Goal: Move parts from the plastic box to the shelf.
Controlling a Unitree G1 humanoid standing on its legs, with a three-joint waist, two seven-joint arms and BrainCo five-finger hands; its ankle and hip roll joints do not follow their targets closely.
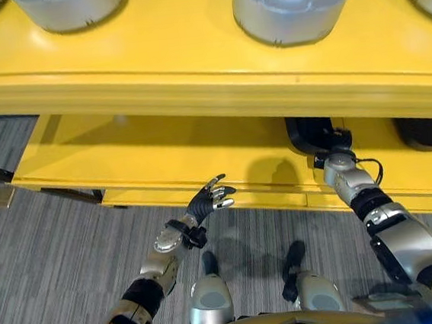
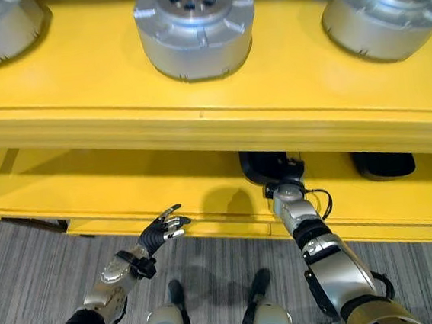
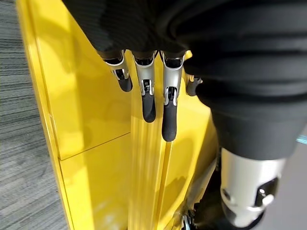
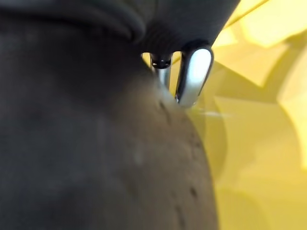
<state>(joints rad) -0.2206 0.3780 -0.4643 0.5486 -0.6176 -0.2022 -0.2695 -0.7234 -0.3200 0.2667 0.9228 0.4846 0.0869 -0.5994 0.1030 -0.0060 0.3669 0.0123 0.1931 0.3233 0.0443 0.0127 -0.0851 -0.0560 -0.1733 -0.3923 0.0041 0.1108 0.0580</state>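
A black part (image 1: 309, 134) lies on the lower level of the yellow shelf (image 1: 161, 152), tucked under the upper level. My right hand (image 1: 338, 144) reaches in from the right and sits against that part. In the right wrist view the dark part (image 4: 96, 143) looms close, with a silver finger (image 4: 194, 76) bent over its edge. My left hand (image 1: 208, 201) hovers open just before the lower level's front edge, holding nothing; its fingers (image 3: 148, 96) point straight along the yellow board.
Round silver parts (image 2: 195, 26) (image 2: 385, 8) stand on the upper level (image 1: 153, 68). Another black part (image 2: 385, 165) lies further right on the lower level. Grey carpet (image 1: 42, 263) stretches below the shelf.
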